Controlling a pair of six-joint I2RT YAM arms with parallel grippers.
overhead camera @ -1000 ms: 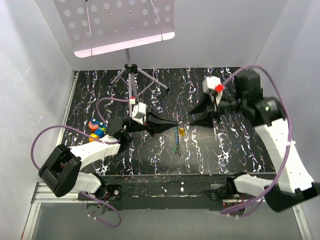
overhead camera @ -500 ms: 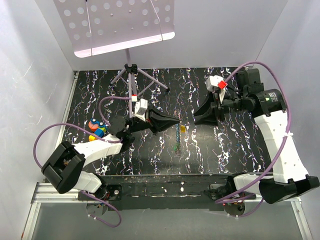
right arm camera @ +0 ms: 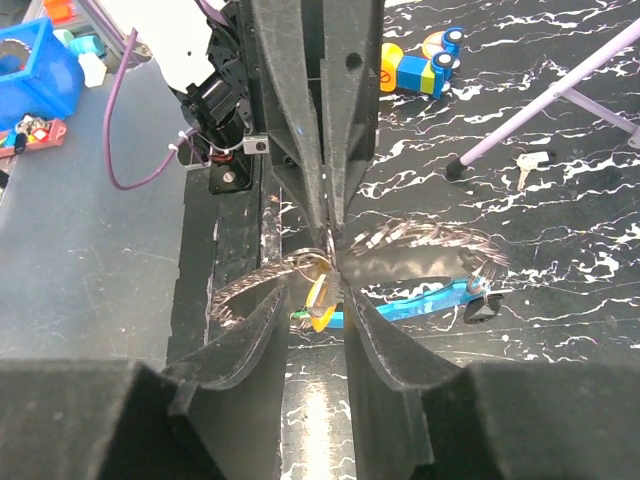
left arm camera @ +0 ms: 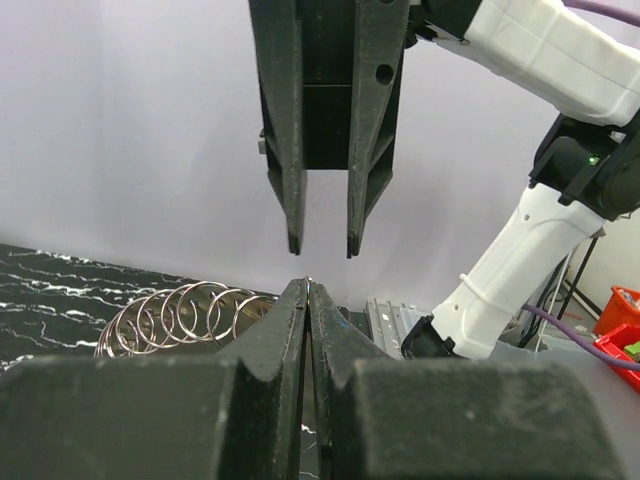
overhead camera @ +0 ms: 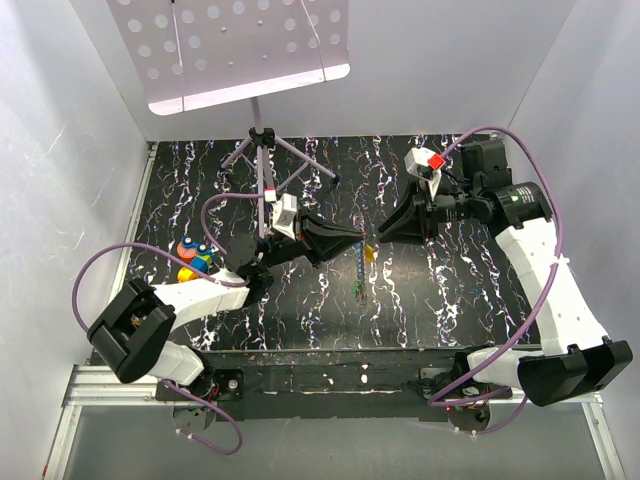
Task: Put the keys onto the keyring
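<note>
The left tool (left arm camera: 307, 288) is pinched closed, its tapered black tips meeting on the keyring (right arm camera: 430, 240), a coil of thin silvery wire loops above the black, white-veined bench (overhead camera: 450, 290). The right tool (left arm camera: 323, 245) faces it, jaws parted just short of the small yellow-orange key (right arm camera: 318, 295) with its glossy plastic head.

The left gripper (left arm camera: 307, 287) is pinched fully closed, its fingertips pressed together. Straight ahead of it, tip to tip and just apart, the right gripper (left arm camera: 322, 245) faces it with its jaws parted by a narrow gap. The left arm (overhead camera: 200, 292) and the right arm (overhead camera: 545, 270) stretch inward toward each other.
</note>
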